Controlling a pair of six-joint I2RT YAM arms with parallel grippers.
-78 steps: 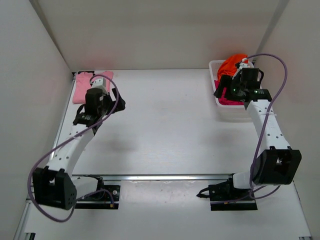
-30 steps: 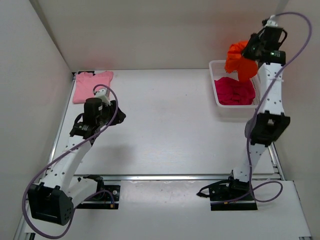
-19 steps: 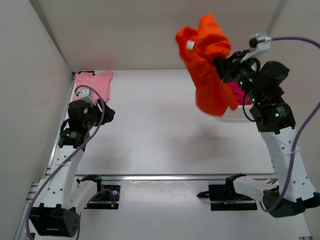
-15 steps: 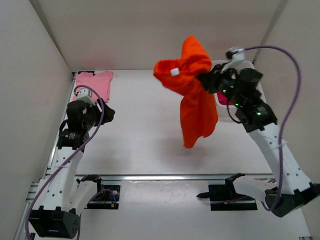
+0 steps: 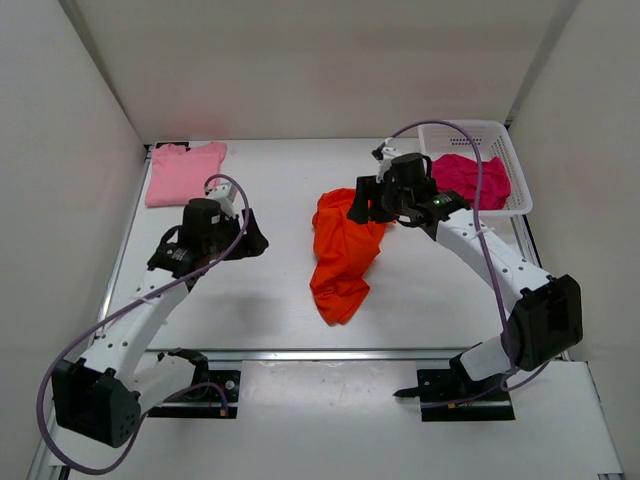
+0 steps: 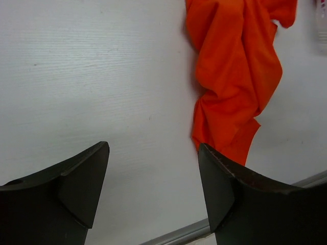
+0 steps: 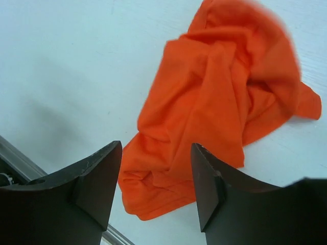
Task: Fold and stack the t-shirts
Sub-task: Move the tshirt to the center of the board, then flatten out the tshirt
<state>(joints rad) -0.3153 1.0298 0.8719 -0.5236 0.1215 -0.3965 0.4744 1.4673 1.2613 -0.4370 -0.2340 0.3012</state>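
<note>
**Top view**
- Orange t-shirt [image 5: 342, 255]: lies on the worktop [image 5: 280, 300] between my two hands. Its far end is just beside my right hand [image 5: 362, 205]. My left hand [image 5: 255, 238] is off to its left, apart from it. It forms a long rumpled heap that narrows toward the near edge.
- Pink t-shirt [image 5: 185, 172]: lies flat at the far left corner, well apart from my left hand.
- Magenta t-shirt [image 5: 470, 178]: bunched inside the white mesh basket [image 5: 520, 195] at far right, partly crossed by my cable.
- I cannot make out the spread of either hand here.

**Left wrist view**
- Left hand [image 6: 153, 153]: fingers apart, with only bare worktop [image 6: 102, 66] between them.
- Orange t-shirt [image 6: 235, 76]: ahead and to the right, its tip near my right-side finger. Its top is cut off by the frame.

**Right wrist view**
- Right hand [image 7: 156, 153]: fingers spread and gripping nothing.
- Orange t-shirt [image 7: 219, 92]: on the worktop below and beyond them, deeply creased. Its far edge is blurred and one side is hidden behind a finger.
</note>
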